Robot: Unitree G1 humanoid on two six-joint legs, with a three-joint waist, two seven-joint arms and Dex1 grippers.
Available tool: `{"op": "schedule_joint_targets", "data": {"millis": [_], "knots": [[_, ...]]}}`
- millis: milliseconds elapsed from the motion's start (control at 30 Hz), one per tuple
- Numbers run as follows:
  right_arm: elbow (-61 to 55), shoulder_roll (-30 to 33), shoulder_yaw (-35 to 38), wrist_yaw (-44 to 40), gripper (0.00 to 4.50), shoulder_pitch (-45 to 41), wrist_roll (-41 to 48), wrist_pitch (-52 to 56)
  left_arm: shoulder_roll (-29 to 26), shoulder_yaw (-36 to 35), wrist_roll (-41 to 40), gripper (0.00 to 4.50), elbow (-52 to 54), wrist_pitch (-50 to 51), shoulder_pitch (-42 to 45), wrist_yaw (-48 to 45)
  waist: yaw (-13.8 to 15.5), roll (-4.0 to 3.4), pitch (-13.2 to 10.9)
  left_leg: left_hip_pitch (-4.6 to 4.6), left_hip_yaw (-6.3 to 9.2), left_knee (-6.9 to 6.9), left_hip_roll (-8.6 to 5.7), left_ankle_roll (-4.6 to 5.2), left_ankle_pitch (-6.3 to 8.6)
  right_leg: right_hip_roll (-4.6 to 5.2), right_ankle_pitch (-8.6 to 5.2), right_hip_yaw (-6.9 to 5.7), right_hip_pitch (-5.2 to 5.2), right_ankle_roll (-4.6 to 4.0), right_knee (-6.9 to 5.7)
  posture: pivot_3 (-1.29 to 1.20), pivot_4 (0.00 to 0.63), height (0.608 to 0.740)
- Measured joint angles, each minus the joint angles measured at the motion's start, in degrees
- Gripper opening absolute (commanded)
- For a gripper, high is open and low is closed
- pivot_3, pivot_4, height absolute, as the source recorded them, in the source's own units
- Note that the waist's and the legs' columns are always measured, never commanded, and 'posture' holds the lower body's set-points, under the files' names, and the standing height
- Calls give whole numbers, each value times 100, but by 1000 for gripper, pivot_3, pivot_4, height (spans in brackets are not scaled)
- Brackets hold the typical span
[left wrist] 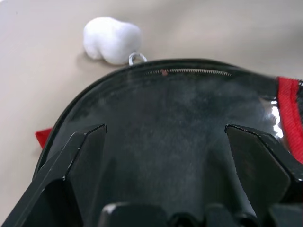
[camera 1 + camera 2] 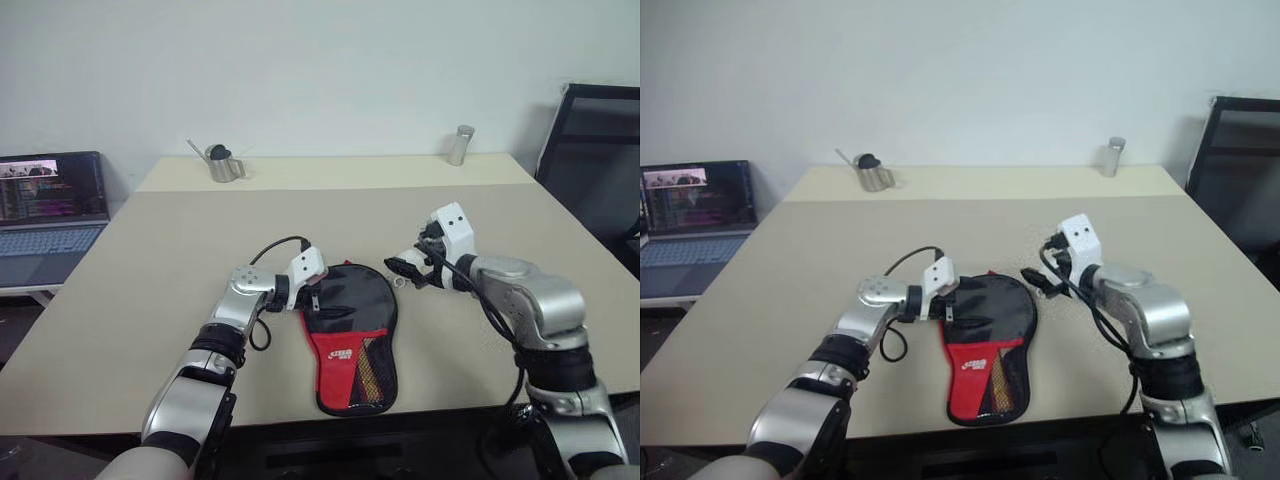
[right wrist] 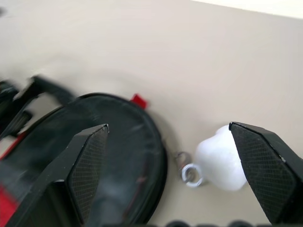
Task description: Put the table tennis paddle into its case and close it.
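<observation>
Both jaws wide, nothing held. Left gripper (image 2: 312, 297) sits at the case's (image 2: 350, 335) 9 o'clock edge, fingers (image 1: 80, 161) spread over the black round face — reads as pinning or steadying the pouch while the other arm works. Right gripper (image 2: 408, 268) hangs just off the case's 2 o'clock rim, apart from the fabric, jaws straddling a white zip-pull charm (image 3: 220, 158) on a metal ring (image 3: 191, 174) lying on the table (image 2: 150, 260) — likely lined up there for the zipper pull. Case lies flat near the table's front edge, round end toward 12, red logo panel and mesh pocket toward 6. Zipper looks run round the head; can't tell if fully shut. Table tennis paddle presumably already inside, given the filled-out shape. Metal watering can (image 2: 222, 162) at far 11 o'clock, metal cup (image 2: 460, 145) at far 1 — both well apart.
</observation>
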State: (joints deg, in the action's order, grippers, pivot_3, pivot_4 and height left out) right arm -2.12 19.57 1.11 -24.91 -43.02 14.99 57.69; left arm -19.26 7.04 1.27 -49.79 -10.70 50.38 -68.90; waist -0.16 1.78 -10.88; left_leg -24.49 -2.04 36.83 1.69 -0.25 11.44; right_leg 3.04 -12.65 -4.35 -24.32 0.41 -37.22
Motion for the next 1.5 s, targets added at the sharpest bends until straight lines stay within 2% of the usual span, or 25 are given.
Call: {"op": "schedule_joint_targets", "data": {"millis": [333, 533, 767, 867, 1100, 1167, 1267, 1400, 1500], "knots": [[3667, -498, 0, 628, 4500, -1054, -618, -2280, 49, 130, 1, 4349, -32, -5, -22, 82, -10, -3, -2, -6, -7, 0, 0, 2, 0, 0, 4, 3, -5, 5, 2, 0, 150, 740], [4770, -589, -18, 633, 4500, -1266, -850, -2966, 40, 141, -1, 4349, -24, -4, -53, 101, -16, -3, -2, -7, -9, 0, 0, 2, 0, 0, 4, 6, -5, 5, 1, 0, 150, 740], [5240, -608, -13, 646, 4500, -1280, -977, -3236, 39, 148, -1, 4349, -7, -4, -82, 132, -17, -4, -2, -6, -7, 0, 1, 2, 0, 0, 4, 7, -5, 5, 0, 0, 150, 740], [5243, -608, -1, 671, 3872, -1284, -975, -3266, 39, 153, -1, 4379, -7, -5, -83, 146, -17, -4, -2, -6, -7, 0, 1, 2, 0, 0, 5, 7, -5, 4, -1, 0, 150, 740], [5240, -613, 8, 733, 1408, -1282, -968, -3274, 138, 219, 40, 4379, -188, -199, 4, 203, -14, -4, -2, -6, -8, 2, 0, 2, 0, 0, 5, 6, -4, 4, -1, 0, 150, 740], [5224, -633, 8, 750, 879, -1279, -965, -3270, 211, 284, 81, 4379, -296, -290, 59, 179, -14, -4, -2, -3, -9, 2, 0, 2, 0, 1, 5, 7, -2, 5, -1, 0, 150, 740], [5142, -644, 9, 776, 538, -1249, -958, -3215, 238, 391, 140, 4379, -488, -562, 135, 139, -14, -6, 0, 8, -10, 1, 0, 2, 0, 1, 5, 9, 7, 5, -2, 0, 150, 740], [4670, -653, 45, 844, 522, -1054, -910, -2965, 247, 391, 150, 4379, -703, -801, 145, 130, -14, -12, 6, 14, -8, 0, 2, 2, 0, 1, 4, 9, 14, 6, -1, 0, 150, 740], [3732, -613, 159, 870, 521, -640, -788, -2466, 282, 389, 140, 4379, -801, -876, 135, 128, -4, -28, 27, 15, -6, 0, 1, 3, 1, 1, 4, 9, 18, 6, 2, 0, 150, 740]]}}
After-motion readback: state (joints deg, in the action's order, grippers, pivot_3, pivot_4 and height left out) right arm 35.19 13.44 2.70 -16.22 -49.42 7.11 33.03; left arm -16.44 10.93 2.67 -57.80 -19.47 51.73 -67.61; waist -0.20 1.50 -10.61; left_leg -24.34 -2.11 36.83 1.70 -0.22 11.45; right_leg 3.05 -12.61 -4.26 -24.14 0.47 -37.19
